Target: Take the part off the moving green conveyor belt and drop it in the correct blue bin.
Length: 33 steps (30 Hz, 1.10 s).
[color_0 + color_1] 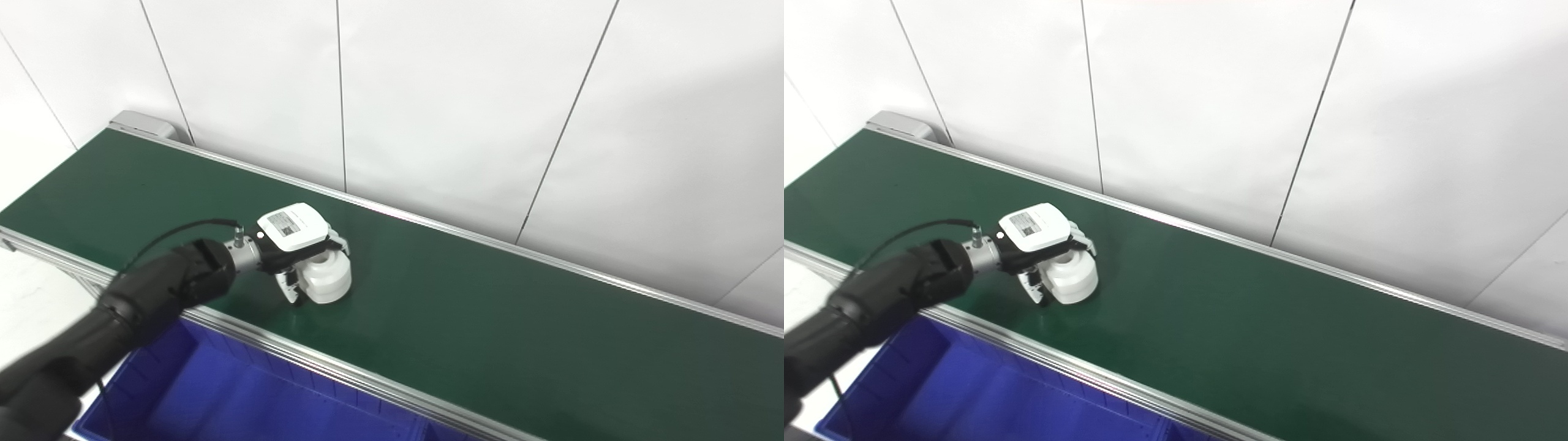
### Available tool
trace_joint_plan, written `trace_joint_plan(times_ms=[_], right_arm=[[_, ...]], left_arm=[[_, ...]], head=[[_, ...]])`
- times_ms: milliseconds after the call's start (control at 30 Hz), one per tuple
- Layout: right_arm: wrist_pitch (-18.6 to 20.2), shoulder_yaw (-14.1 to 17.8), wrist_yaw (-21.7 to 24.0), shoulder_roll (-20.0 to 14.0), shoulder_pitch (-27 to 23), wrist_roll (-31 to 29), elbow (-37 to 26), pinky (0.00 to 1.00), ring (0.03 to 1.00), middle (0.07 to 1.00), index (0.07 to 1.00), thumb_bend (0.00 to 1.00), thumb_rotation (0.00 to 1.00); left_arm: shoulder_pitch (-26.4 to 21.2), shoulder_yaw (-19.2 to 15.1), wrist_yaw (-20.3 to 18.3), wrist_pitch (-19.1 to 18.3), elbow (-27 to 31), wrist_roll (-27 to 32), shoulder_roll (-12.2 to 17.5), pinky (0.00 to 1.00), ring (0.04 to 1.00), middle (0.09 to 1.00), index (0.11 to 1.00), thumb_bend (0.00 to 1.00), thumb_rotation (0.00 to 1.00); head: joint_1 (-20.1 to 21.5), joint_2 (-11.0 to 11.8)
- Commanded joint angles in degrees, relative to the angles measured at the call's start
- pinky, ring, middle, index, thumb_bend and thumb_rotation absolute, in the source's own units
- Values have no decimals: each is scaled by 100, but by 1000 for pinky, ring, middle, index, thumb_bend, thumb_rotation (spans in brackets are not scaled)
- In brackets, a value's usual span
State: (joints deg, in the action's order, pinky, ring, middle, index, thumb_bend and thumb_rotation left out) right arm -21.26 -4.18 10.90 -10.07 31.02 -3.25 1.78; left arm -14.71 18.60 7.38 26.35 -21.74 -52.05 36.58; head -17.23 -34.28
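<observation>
A white round stepped part (327, 278) stands on the green conveyor belt (490, 306), near its front edge; it also shows in the right eye view (1072, 278). My left hand (294, 242) reaches over the belt from the lower left, palm down, with its fingers curled around the part from above and behind and the thumb at its left side. The part still rests on the belt. My right hand is not in view.
A blue bin (233, 392) sits below the belt's front rail (343, 367), directly under my left arm. A white panelled wall runs along the belt's far side. The belt's end cap (144, 125) is at the upper left.
</observation>
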Motion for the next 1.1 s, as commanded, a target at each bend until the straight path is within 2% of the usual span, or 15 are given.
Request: trace_joint_plan(times_ms=[0,100,233,533,700,733,833,967,1067], right_arm=[[-28,-35,35,26,-43,-57,-314,1000,1000,1000,1000,776,1000],[-15,-41,11,41,-6,-40,-359,1000,1000,1000,1000,787,1000],[-14,-58,-7,63,22,-20,-407,1000,1000,1000,1000,804,1000],[108,-74,2,71,59,-73,-543,1000,1000,1000,1000,810,1000],[182,-50,9,26,64,-85,-618,1000,1000,1000,1000,802,1000],[219,-41,11,4,68,-81,-652,1000,1000,1000,1000,802,1000],[326,-19,26,-58,76,-82,-749,1000,1000,1000,1000,816,1000],[580,27,77,-176,69,-221,-964,1000,1000,1000,1000,824,1000],[714,55,92,-247,61,-290,-1107,1000,1000,1000,1000,820,1000]], left_arm=[[128,156,298,42,-80,64,-282,456,462,495,493,529,6],[138,251,312,40,-66,74,-375,418,440,490,484,523,0],[211,184,-44,-24,145,506,-384,418,462,500,476,521,0],[483,-58,-322,37,815,1257,-147,387,438,484,488,522,0],[792,-432,-650,15,1844,1604,103,378,424,476,492,523,0],[870,-523,-794,-57,2136,1703,163,376,421,471,495,523,0],[1181,-849,-1262,-367,3072,1988,353,405,448,490,482,523,0],[1771,-1347,-1729,-735,4256,2228,577,347,390,459,505,522,0],[2307,-1645,-1978,-922,4678,2244,649,374,421,480,490,523,0]], head=[[-8,-16],[-11,-22],[3,-44],[0,-119],[-179,-307],[-320,-419],[-469,-515],[-1041,-917],[-1276,-1050]])
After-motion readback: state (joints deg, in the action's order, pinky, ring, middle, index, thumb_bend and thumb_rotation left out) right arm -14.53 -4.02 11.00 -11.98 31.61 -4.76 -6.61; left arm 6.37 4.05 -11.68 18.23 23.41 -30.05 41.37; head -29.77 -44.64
